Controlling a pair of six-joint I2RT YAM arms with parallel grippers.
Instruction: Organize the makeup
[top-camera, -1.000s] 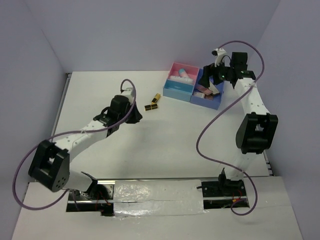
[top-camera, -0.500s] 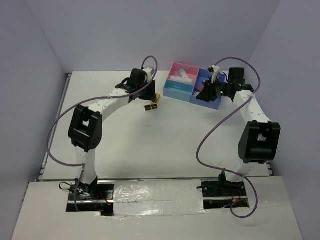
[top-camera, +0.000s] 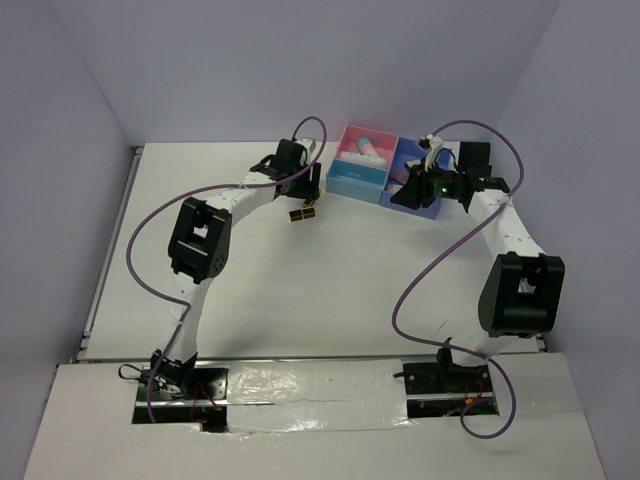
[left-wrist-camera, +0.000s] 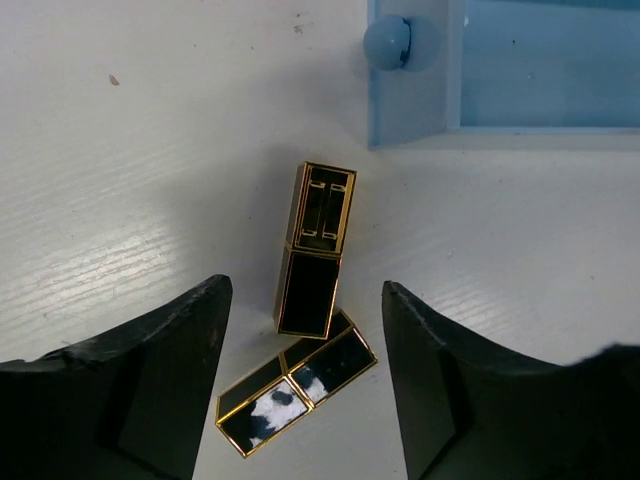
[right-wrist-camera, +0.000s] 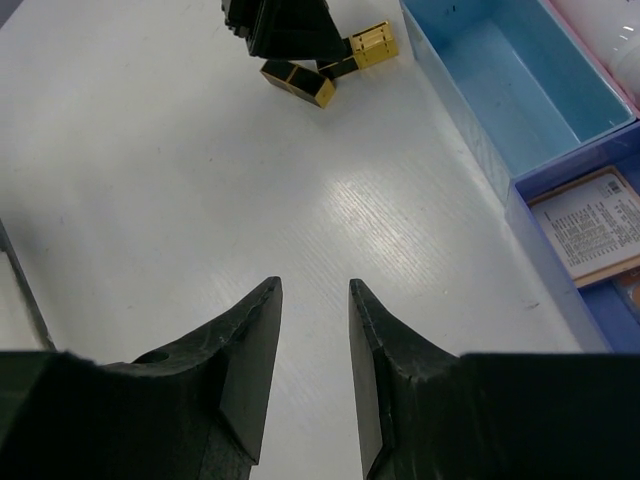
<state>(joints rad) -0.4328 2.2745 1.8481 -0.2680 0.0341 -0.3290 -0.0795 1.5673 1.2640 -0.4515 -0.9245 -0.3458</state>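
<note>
Two black-and-gold lipsticks lie touching on the white table just left of the box: one (left-wrist-camera: 315, 260) points away from the camera and one (left-wrist-camera: 297, 395) lies slanted below it. My left gripper (left-wrist-camera: 307, 288) hovers over them, open, a finger on either side. From above, one lipstick (top-camera: 303, 213) shows beside the left gripper (top-camera: 305, 197). My right gripper (right-wrist-camera: 313, 283) stands open by a narrow gap, nothing between its fingers, over bare table near the box's front (top-camera: 405, 192). A white tube (top-camera: 362, 150) lies in the pink compartment. A flat palette (right-wrist-camera: 590, 225) lies in the darker blue one.
The pink-and-blue compartment box (top-camera: 352, 183) stands at the back of the table, between the two grippers. Its light blue compartment (right-wrist-camera: 520, 90) shows a bare floor. The box's corner knob (left-wrist-camera: 387, 42) sits close ahead of the left gripper. Purple cables loop above both arms.
The left arm has swung from mid-table up to the lipsticks, and its gripper went from shut to open. The right gripper has drawn back from over the box and narrowed its jaws.
</note>
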